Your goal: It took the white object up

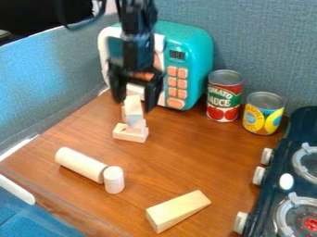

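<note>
The black gripper point(133, 103) hangs down in front of the toy microwave, left of the view's centre. Its two fingers stand open, one to each side of the upper part of a small stack. At the top of that stack is a whitish block point(132, 111), upright and seemingly untouched by the fingers. Below it, a pale wooden block point(130, 133) lies on the brown table point(186, 162), with another small pale piece on it. How the middle pieces fit together I cannot tell.
Behind stands a teal toy microwave point(197, 60). Right of it are a tomato can point(224, 97) and a yellow-labelled can point(263, 113). A long cylinder point(79, 164), a short cylinder point(114, 180) and a wedge point(178, 211) lie nearer. The stove point(300, 185) borders the right.
</note>
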`<control>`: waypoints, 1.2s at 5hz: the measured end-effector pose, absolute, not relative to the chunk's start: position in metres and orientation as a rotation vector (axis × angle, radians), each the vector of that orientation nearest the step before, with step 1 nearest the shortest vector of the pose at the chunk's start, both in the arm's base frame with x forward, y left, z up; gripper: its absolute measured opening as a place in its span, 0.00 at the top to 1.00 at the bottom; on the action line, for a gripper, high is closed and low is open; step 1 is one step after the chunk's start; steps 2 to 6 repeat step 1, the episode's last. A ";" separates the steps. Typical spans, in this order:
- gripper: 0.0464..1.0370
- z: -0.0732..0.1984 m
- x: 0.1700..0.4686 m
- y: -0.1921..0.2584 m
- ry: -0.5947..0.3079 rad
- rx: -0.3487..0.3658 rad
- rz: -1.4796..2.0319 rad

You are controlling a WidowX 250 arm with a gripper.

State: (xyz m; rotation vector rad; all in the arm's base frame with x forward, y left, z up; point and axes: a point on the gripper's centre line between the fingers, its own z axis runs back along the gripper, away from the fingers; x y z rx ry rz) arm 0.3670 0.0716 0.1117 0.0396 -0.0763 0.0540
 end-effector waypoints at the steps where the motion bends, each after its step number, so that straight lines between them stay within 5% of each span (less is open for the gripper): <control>1: 0.04 0.123 0.356 0.063 -0.125 0.064 -0.002; 6: 0.04 0.123 0.356 0.063 -0.125 0.064 -0.002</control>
